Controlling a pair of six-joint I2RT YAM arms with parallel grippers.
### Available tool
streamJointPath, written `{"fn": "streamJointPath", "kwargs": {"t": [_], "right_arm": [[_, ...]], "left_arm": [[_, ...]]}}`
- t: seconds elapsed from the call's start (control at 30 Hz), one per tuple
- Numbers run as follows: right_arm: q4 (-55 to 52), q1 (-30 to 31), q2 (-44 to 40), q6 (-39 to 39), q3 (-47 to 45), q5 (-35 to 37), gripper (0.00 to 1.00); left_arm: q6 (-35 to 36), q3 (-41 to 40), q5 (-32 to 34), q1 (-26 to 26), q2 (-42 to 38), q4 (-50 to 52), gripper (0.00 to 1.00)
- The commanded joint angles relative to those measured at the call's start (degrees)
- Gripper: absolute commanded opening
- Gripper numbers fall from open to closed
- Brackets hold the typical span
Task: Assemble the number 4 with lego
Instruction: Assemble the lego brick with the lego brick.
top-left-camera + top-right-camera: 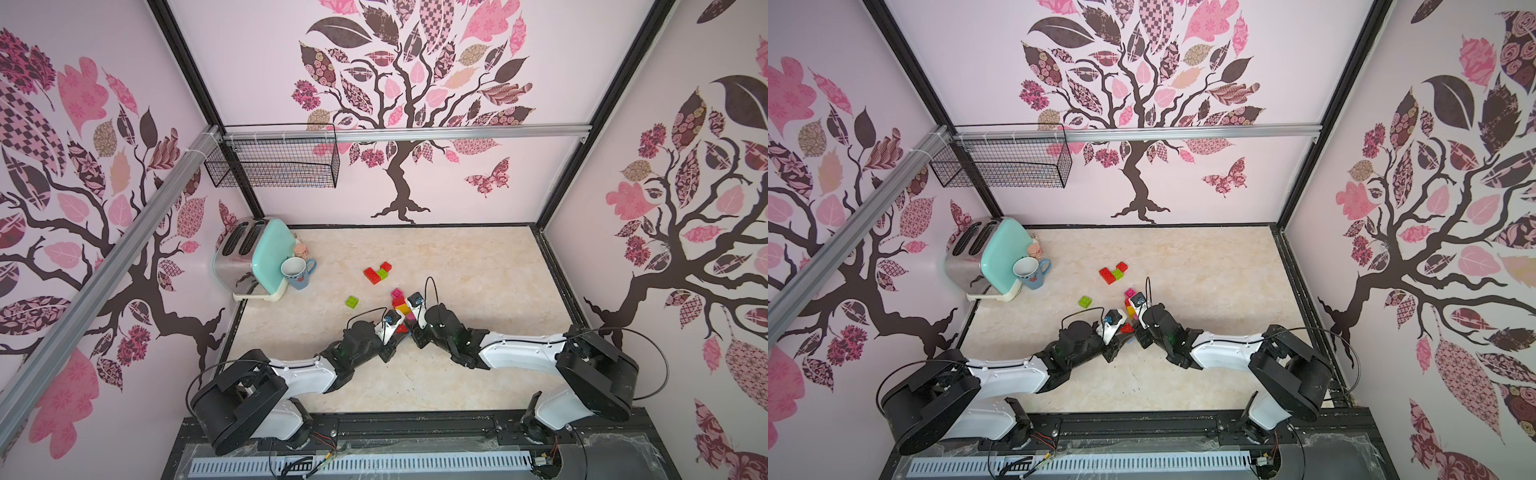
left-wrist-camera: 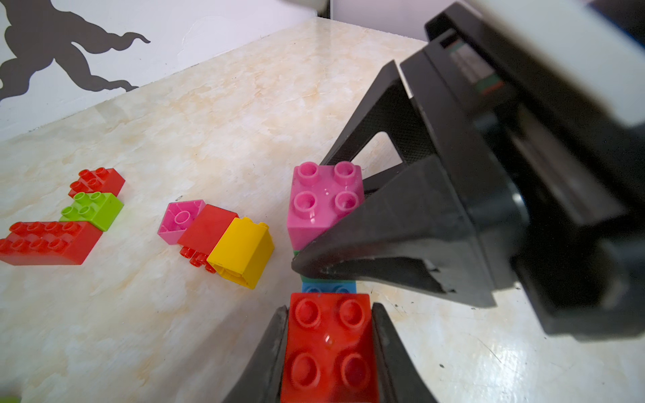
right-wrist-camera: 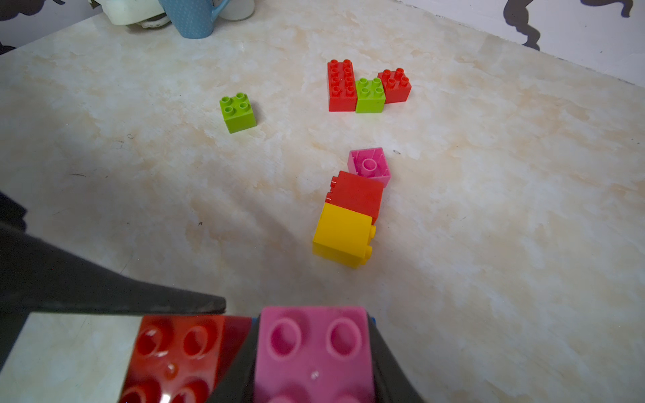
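Wire basket [image 1: 274, 162] is hanging on the wall and the mug [image 1: 297, 272] is standing against the toaster [image 1: 249, 253]. The lego is lying mid-table: lone green brick [image 1: 352, 302], red-green-red cluster [image 1: 377, 273], tipped pink-red-yellow row [image 3: 356, 197]. Left gripper [image 2: 328, 308] is clamping the red brick [image 2: 328, 349], and right gripper [image 3: 314, 328] is pinching the pink brick [image 3: 314, 359] just beside it.

Left wrist view: red brick [image 2: 330, 349] in the left gripper [image 2: 328, 314] runs off the frame edge. Below the pink brick [image 2: 323, 199], a green brick [image 2: 314, 279] and a blue brick [image 2: 328, 289] show as slivers only; a black finger [image 2: 384, 226] covers the rest.

Right wrist view: pink brick, clamped in the right gripper [image 3: 314, 356], is cut by the edge. Mug [image 3: 193, 17] is cropped to its base.

Both top views: left arm [image 1: 357, 340] and right arm [image 1: 444, 324] hide the fingertips. Pinkish thing [image 1: 300, 250] behind the mug: too small to identify.
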State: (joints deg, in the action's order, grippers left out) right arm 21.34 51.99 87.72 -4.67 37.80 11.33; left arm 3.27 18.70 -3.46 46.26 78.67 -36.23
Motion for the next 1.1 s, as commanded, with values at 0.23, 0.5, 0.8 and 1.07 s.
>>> {"fn": "streamJointPath", "kwargs": {"t": [0.23,0.5,0.8,1.07], "right_arm": [[-11.8,-0.1,3.9,-0.1,-3.3,-0.3,0.0],[-11.9,-0.1,3.7,0.2,-3.4,0.3,0.0],[-11.6,0.0,4.2,0.2,-3.8,0.1,0.0],[-11.2,0.1,4.6,-0.1,-4.3,-0.1,0.0]], "left_arm": [[-0.4,-1.2,0.5,-0.2,1.5,7.8,0.06],[1.9,-0.6,-1.4,-0.2,5.5,7.3,0.0],[-1.0,-2.5,-0.6,-0.1,5.6,4.8,0.0],[-1.1,-0.6,-0.8,-0.4,4.9,7.5,0.0]]}}
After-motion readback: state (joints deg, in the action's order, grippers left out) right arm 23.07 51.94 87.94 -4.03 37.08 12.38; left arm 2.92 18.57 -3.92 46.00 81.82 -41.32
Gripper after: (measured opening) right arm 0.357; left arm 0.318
